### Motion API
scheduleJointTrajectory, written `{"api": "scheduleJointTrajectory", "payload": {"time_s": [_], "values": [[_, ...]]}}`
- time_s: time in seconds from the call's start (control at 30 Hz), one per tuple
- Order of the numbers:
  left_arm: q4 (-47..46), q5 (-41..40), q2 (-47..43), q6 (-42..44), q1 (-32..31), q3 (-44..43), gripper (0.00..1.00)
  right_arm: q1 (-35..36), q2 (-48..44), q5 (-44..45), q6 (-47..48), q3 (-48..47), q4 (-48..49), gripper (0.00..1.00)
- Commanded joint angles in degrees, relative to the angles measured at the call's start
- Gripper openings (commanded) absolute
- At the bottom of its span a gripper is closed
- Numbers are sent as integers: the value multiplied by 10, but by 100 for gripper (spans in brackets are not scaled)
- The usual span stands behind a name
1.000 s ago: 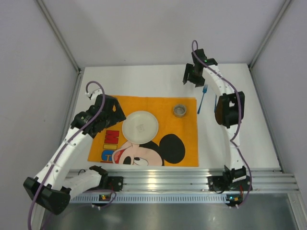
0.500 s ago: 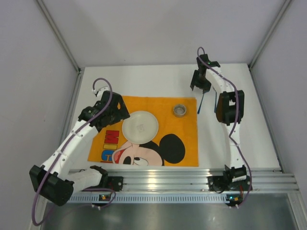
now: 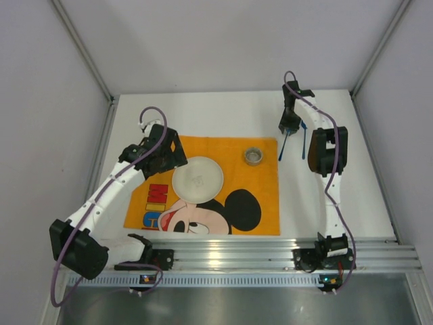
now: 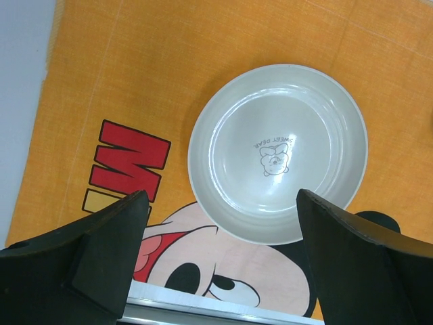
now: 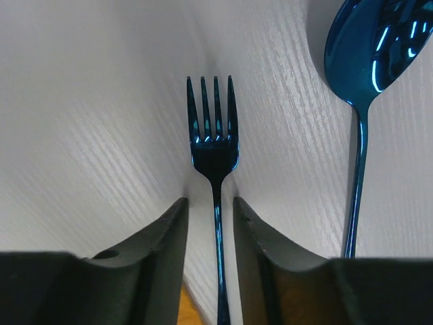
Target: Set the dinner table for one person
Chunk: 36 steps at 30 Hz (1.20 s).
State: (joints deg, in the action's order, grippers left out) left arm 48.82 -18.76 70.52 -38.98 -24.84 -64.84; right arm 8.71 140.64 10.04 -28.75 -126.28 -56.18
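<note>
R end effector [image 5: 210, 206] astride fork [image 5: 214, 145] handle, slim gaps both sides, not clamped. Fork flat on table [image 5: 88, 122], long axis along finger gap, tines away from wrist. L end effector [image 4: 221, 198] splayed wide over plate [image 4: 277, 152], farther.

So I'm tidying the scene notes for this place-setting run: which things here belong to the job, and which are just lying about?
Part of the job: dinner table, orange placemat, plate, small metal cup, blue fork with the right end effector straddling its handle, blue spoon.

Not part of it: aluminium rail at the near edge, grey side walls.
</note>
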Motion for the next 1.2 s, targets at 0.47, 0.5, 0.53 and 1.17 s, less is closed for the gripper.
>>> {"api": "scheduleJointTrajectory", "payload": {"time_s": [0.47, 0.5, 0.53, 1.17], "values": [[-121, 135, 47, 102, -1, -62, 97, 16, -64, 8, 22, 31, 11, 0], [-136, 175, 51, 109, -5, -66, 97, 17, -80, 4, 22, 35, 11, 0], [-174, 187, 62, 116, -13, -74, 97, 23, -112, -4, 21, 37, 11, 0], [-364, 424, 304, 109, -144, -296, 90, 76, -436, -145, -56, 217, 2, 0]]}}
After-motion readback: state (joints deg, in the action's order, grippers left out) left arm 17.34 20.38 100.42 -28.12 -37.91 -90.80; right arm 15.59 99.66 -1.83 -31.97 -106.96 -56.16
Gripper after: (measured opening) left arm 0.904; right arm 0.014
